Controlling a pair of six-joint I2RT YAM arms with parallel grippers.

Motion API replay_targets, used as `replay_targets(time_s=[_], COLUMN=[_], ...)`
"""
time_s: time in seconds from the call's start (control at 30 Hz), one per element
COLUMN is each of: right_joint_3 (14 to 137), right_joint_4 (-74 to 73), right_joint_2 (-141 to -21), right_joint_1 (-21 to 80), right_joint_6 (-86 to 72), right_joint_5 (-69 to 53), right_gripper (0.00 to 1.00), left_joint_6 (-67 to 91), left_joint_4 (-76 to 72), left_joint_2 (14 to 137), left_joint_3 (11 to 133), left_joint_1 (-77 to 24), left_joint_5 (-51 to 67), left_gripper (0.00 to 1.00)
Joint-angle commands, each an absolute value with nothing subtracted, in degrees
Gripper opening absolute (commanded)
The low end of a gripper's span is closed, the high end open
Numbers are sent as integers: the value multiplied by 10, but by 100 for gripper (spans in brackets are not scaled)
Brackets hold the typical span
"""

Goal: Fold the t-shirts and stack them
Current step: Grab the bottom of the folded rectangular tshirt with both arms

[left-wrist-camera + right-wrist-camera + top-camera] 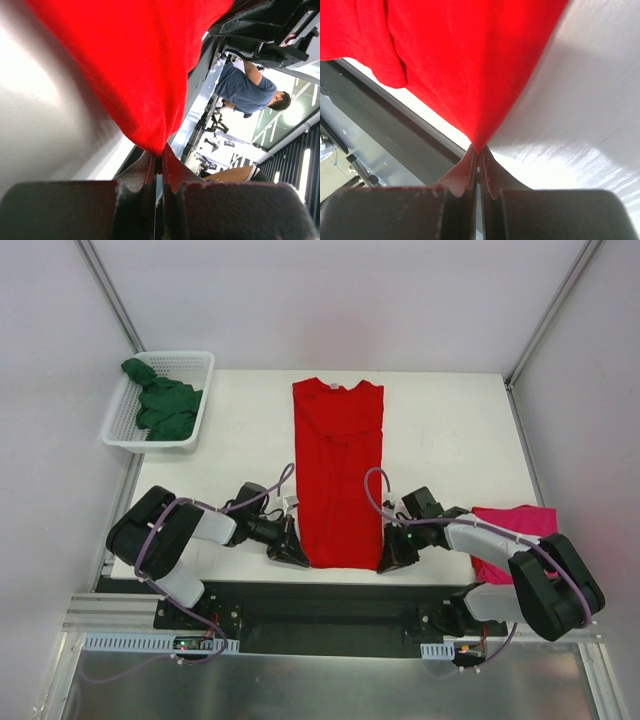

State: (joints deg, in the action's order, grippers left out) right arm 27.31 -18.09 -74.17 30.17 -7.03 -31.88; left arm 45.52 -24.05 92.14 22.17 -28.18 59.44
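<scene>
Corners of the red shirt [338, 470] are pinched by left claw [299, 557] and right claw [386, 562]. Its length runs away from them across the desk [440, 440].

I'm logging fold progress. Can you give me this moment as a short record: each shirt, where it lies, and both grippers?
red t-shirt: narrow strip flat on the table, collar at far end
left gripper: shut on its near left corner
right gripper: shut on its near right corner
green t-shirt: crumpled in the white basket, far left
pink t-shirt: folded flat at near right edge
</scene>
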Motion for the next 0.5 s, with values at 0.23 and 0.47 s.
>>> replay_targets(time_s=[0.23, 0.47], right_joint_3=[274, 284], right_joint_4=[-193, -206], right_joint_2=[-712, -713], right_joint_1=[337, 357], right_joint_6=[-49, -42], right_joint_5=[-366, -368], right_gripper=[1, 1], left_joint_6=[416, 386], left_joint_4=[-207, -162], left_joint_2=[853, 838], left_joint_3=[207, 205], left_joint_1=[-291, -301], left_joint_5=[611, 614], left_gripper=[0, 0])
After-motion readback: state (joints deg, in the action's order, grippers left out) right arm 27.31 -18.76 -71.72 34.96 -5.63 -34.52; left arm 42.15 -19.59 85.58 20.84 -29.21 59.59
